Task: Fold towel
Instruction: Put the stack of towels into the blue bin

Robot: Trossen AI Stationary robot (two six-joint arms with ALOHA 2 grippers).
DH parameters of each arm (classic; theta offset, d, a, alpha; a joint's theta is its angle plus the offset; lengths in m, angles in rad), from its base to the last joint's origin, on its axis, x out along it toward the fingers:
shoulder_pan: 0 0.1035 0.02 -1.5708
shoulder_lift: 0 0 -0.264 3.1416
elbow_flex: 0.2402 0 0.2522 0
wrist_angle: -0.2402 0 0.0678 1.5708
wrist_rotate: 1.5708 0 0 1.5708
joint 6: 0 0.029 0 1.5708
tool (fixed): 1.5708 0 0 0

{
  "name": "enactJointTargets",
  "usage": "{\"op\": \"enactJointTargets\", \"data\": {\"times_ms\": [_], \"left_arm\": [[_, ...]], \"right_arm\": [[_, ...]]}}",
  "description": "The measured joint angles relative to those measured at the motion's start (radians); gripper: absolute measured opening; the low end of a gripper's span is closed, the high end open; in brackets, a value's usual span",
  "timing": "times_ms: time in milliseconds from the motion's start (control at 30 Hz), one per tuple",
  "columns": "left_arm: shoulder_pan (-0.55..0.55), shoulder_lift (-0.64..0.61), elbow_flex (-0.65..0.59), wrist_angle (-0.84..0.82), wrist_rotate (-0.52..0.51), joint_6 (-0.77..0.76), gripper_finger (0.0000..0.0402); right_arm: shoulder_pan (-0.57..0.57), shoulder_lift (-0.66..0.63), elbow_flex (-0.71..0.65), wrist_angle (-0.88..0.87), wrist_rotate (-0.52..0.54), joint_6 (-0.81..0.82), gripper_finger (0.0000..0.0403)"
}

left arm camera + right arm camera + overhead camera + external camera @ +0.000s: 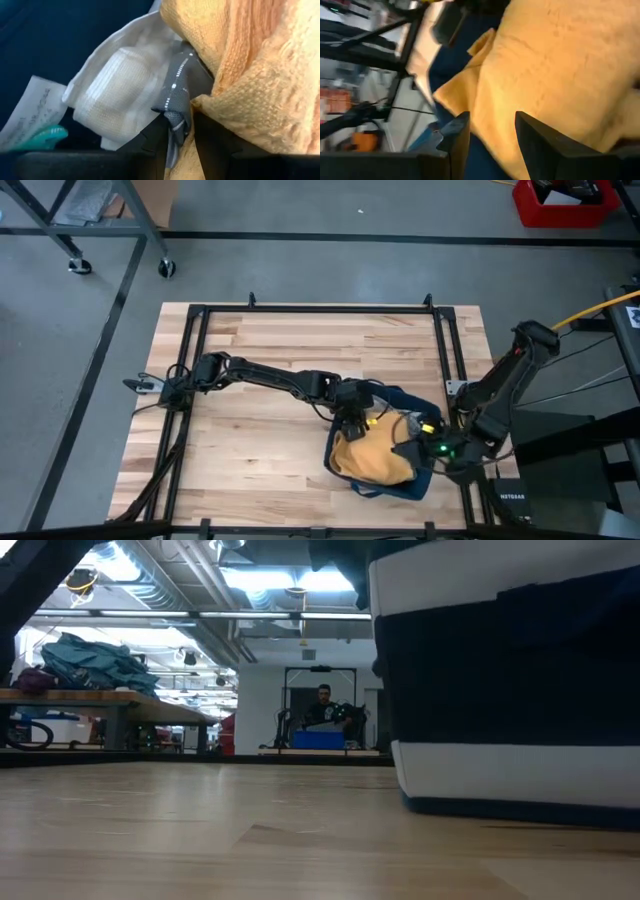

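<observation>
Towel [372,455], mustard yellow and crumpled, lies heaped in a navy and white striped fabric bin near the right front corner of the wooden surface [260,400], seen from above. The navy bin shows around the towel's far, right and near edges.

The left arm reaches from the surface's left side across to the towel, and the left tool [355,420] sits at the towel's far left edge. In the left wrist view, its two dark fingers [152,145] stand close together around a thin grey woven strip [175,100] with a dotted white line, right beside the towel's yellow weave [260,85]. Whether they are pinching that strip or only straddling it cannot be told. Next to the strip are a white fabric label [117,95] and a printed paper tag [30,112], against the navy bin.

The right arm comes in from beyond the surface's right edge, and the right tool [430,448] hovers at the towel's right side, small green lights glowing on it. In the right wrist view, its fingers [455,142] stand apart with a clear gap, released, nothing between them, the towel [550,65] spread just ahead.

The table-height view is filled on its right side by the striped bin [510,680] close up. Far behind, in the room, a person [324,708] sits at a bench.
</observation>
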State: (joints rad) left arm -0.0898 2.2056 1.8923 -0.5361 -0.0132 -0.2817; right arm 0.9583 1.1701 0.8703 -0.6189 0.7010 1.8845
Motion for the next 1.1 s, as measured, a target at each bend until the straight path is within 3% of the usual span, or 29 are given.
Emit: {"op": "enactJointTargets", "data": {"times_ms": [200, 567, 867, 1100], "left_arm": [[0.000, 0.001, 0.000, 0.008, -0.002, -0.006, 0.0082], [0.000, 0.001, 0.000, -0.006, -0.002, -0.007, 0.0081], [0.007, 0.001, -0.003, -0.016, -0.033, 0.033, 0.0081], [0.010, 0.002, -0.001, -0.046, -0.147, 0.050, 0.0081]], "right_arm": [[-0.125, 0.046, 0.000, -0.016, -0.134, -0.087, 0.0161], [-0.327, 0.159, 0.000, -0.320, -0.618, -0.138, 0.0161], [-0.426, 0.256, 0.004, -0.347, -0.664, -0.318, 0.0161], [-0.456, 0.307, 0.004, -0.363, -0.665, -0.395, 0.0161]]}}
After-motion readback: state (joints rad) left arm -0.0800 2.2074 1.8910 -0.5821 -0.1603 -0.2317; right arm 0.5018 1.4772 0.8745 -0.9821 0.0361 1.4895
